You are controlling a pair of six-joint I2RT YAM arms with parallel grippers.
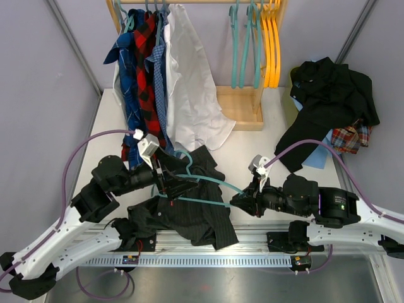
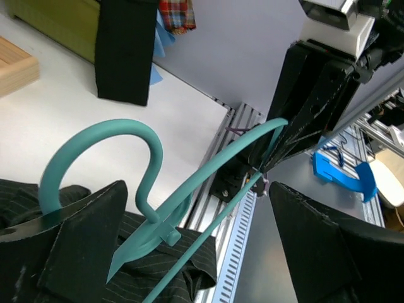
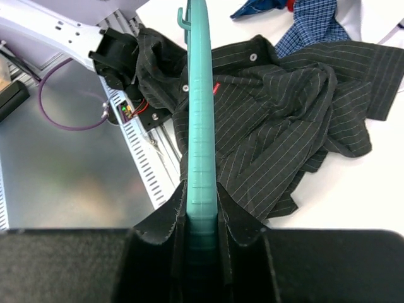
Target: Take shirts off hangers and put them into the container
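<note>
A dark grey pinstriped shirt lies crumpled on the table near the front edge. A teal hanger stretches across above it. My right gripper is shut on one end of the hanger, both pads pressed against its arm. My left gripper stands wide open around the hanger's neck, with the hook between its fingers and touching neither. The container is at the back right, with a black shirt draped over it and a plaid shirt beside that. More shirts hang on the rack.
A wooden rack stands at the back, carrying empty teal hangers and orange hangers. A white shirt hangs down to the table. An aluminium rail runs along the near edge.
</note>
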